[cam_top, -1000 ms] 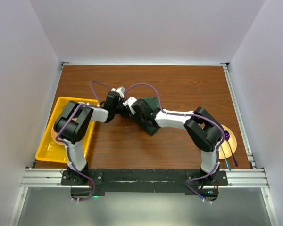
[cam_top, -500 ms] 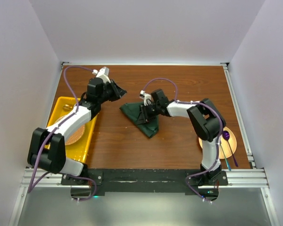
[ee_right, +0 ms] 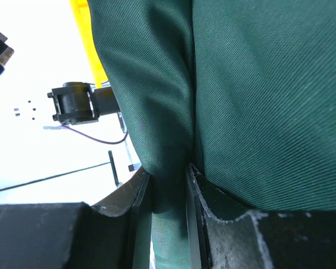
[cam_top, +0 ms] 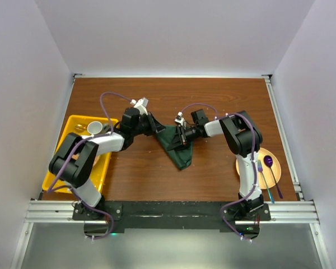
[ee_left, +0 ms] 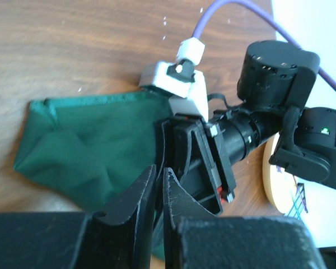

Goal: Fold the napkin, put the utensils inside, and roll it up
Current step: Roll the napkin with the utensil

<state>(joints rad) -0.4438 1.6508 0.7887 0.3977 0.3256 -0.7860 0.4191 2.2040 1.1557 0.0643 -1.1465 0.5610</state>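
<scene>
**Napkin fold under way, utensils waiting at the near right corner**

The dark green cloth napkin (cam_top: 180, 152) lies rumpled in a rough wedge at the middle of the brown wooden bench (cam_top: 224, 101), its point toward the near edge. The right gripper (ee_right: 167, 180) is clamped on a raised fold of that napkin, and its wrist view shows the cloth pinched between both pads. The left gripper (ee_left: 155, 171) sits at the napkin's left corner with its jaws almost together, only a thin slit between them. I cannot tell whether any cloth is caught in that slit.

The thin straight stick-like utensils (cam_top: 269, 192) lie on the round tan plate (cam_top: 278, 155) by the bench's near right corner, well apart from the napkin. A yellow plastic tray (cam_top: 71, 118) stands along the left edge.

The step in hand looks like the fold itself. To do it well, the left pincer should take a sure hold on its corner first. Both arms should then draw the cloth flat and taut before laying one half over the other. The edges should line up, because a bunched fold would roll badly around the utensils.
</scene>
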